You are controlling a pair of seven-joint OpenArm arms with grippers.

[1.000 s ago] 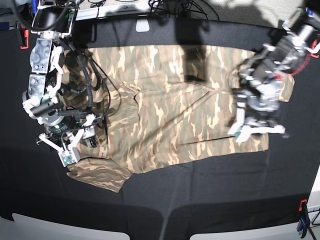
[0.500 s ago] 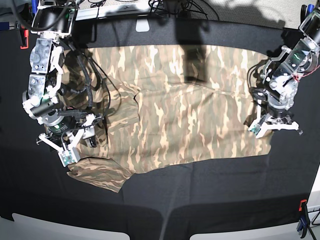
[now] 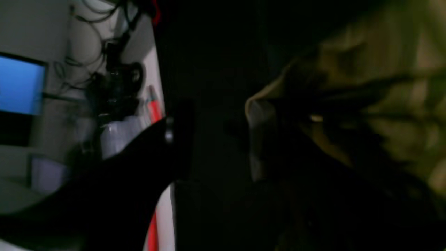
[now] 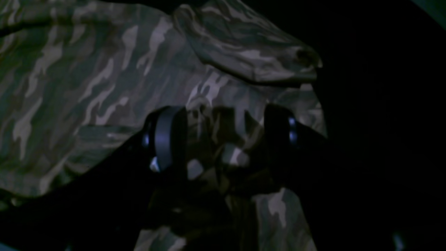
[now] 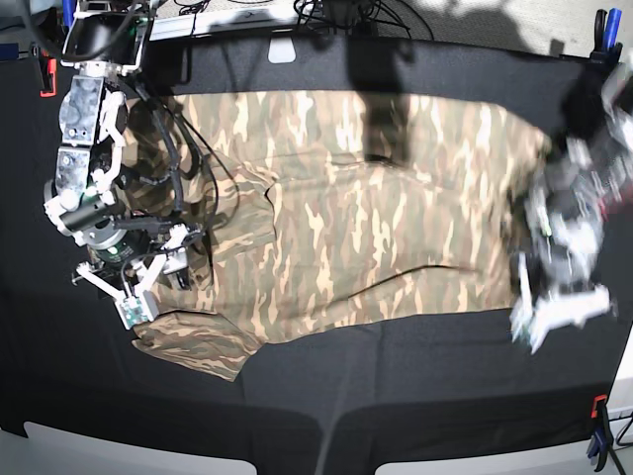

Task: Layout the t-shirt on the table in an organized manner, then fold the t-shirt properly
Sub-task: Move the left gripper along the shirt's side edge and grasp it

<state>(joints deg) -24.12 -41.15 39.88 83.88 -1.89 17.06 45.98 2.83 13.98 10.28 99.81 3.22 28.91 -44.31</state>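
Observation:
The camouflage t-shirt (image 5: 376,218) lies spread across the black table (image 5: 396,406), with one sleeve folded at the front left (image 5: 198,341). My right gripper (image 5: 134,297) hovers over the shirt's left side. In the right wrist view it (image 4: 224,136) is open, with camo fabric (image 4: 87,69) under and between the fingers. My left gripper (image 5: 561,312) is blurred at the shirt's right edge, its jaws apart. In the left wrist view one black finger (image 3: 169,130) stands clear of the shirt's edge (image 3: 383,87).
A red clamp (image 5: 46,77) sits at the back left edge and another clamp (image 5: 596,435) at the front right. Cables and a white block (image 5: 282,51) line the back edge. White corners (image 5: 119,450) mark the front. A blue screen (image 3: 21,87) shows beyond the table.
My left arm has swung right and toward the front, from over the shirt's right side to its right edge. The shirt's right part now reaches less far right. The right arm has not moved.

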